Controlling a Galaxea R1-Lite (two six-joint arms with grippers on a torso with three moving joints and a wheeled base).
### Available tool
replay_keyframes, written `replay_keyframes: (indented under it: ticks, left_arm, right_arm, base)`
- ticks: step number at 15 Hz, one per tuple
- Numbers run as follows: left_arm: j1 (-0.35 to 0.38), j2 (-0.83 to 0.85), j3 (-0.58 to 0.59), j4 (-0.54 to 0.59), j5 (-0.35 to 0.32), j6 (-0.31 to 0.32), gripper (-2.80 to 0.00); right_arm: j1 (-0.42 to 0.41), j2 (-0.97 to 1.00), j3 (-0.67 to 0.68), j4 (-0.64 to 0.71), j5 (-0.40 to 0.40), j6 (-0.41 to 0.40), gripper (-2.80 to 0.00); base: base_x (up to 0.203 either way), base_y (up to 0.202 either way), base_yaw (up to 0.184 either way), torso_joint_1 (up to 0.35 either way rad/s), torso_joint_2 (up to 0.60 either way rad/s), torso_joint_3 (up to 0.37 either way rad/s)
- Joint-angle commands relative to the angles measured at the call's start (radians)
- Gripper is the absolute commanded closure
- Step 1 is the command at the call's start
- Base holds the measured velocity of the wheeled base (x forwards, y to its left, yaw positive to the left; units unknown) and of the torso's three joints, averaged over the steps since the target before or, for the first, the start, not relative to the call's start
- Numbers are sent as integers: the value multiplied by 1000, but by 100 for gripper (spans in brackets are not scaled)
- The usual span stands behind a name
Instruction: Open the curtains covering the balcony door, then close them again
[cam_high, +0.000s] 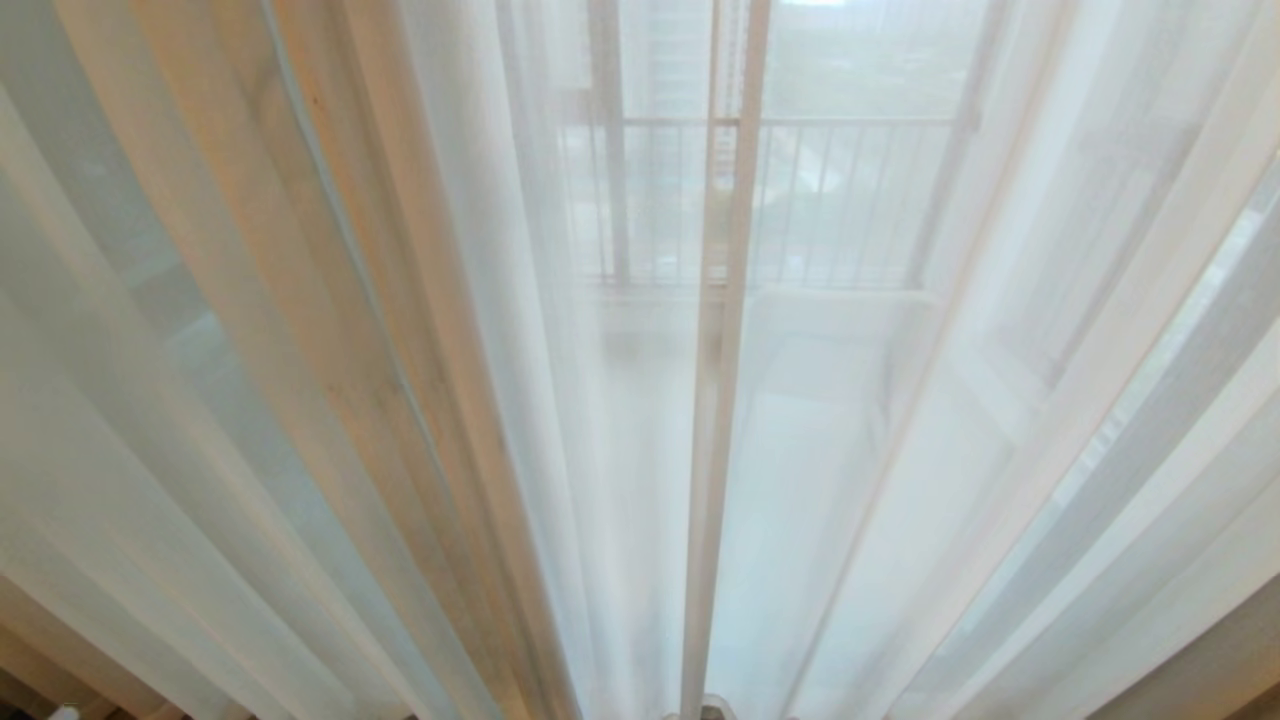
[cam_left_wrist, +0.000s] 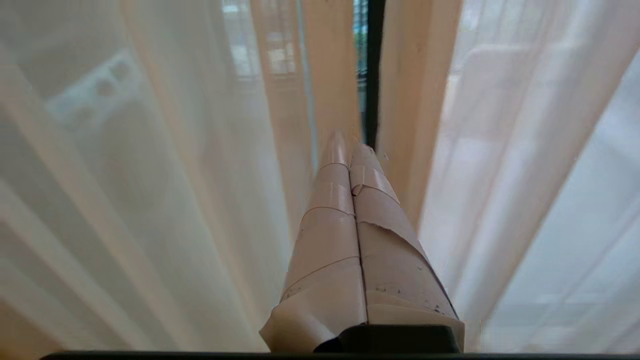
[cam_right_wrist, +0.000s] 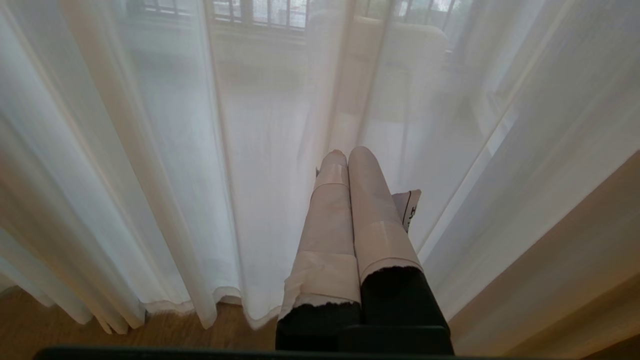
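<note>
The sheer white curtains (cam_high: 400, 400) hang drawn across the whole head view, and their two cream hems meet left of the middle (cam_high: 722, 400). Neither gripper shows there. In the left wrist view my left gripper (cam_left_wrist: 350, 146) is shut with nothing between its tape-wrapped fingers. Its tips sit at a narrow slit between the two hems (cam_left_wrist: 415, 100), where a dark strip of the balcony door (cam_left_wrist: 374, 75) shows. Whether they touch the fabric I cannot tell. My right gripper (cam_right_wrist: 347, 152) is shut and empty, low in front of the curtain folds (cam_right_wrist: 150, 150).
A balcony railing (cam_high: 840, 200) shows faintly through the fabric. Wooden floor (cam_right_wrist: 100, 337) lies under the curtain's bottom hem. A thicker beige drape (cam_right_wrist: 575, 280) hangs beside the right gripper.
</note>
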Motion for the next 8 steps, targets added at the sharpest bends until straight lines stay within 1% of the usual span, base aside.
replay_keyframes:
  ticks: [1, 2, 3, 4, 6, 7, 8]
  left_arm:
    - [0, -12, 0, 58, 8, 211, 0]
    - [0, -12, 0, 67, 0, 212, 0]
    - [0, -12, 0, 67, -3, 197, 0]
    - [0, -12, 0, 70, -3, 140, 0]
    - [0, -12, 0, 95, 22, -24, 0]
    - [0, -12, 0, 99, 35, -72, 0]
    - [0, -12, 0, 101, 40, -64, 0]
  right_arm:
    - [0, 1, 0, 0, 0, -1, 0]
    - [0, 1, 0, 0, 0, -1, 0]
    - [0, 1, 0, 0, 0, -1, 0]
    - [0, 1, 0, 0, 0, -1, 0]
    - [0, 1, 0, 0, 0, -1, 0]
    - [0, 1, 0, 0, 0, -1, 0]
    - [0, 1, 0, 0, 0, -1, 0]
  base:
    - [0, 0, 0, 0, 0, 0]
    - [0, 0, 0, 0, 0, 0]
    - [0, 0, 0, 0, 0, 0]
    - [0, 0, 0, 0, 0, 0]
    - [0, 0, 0, 0, 0, 0]
    - [0, 0, 0, 0, 0, 0]
    - [0, 0, 0, 0, 0, 0]
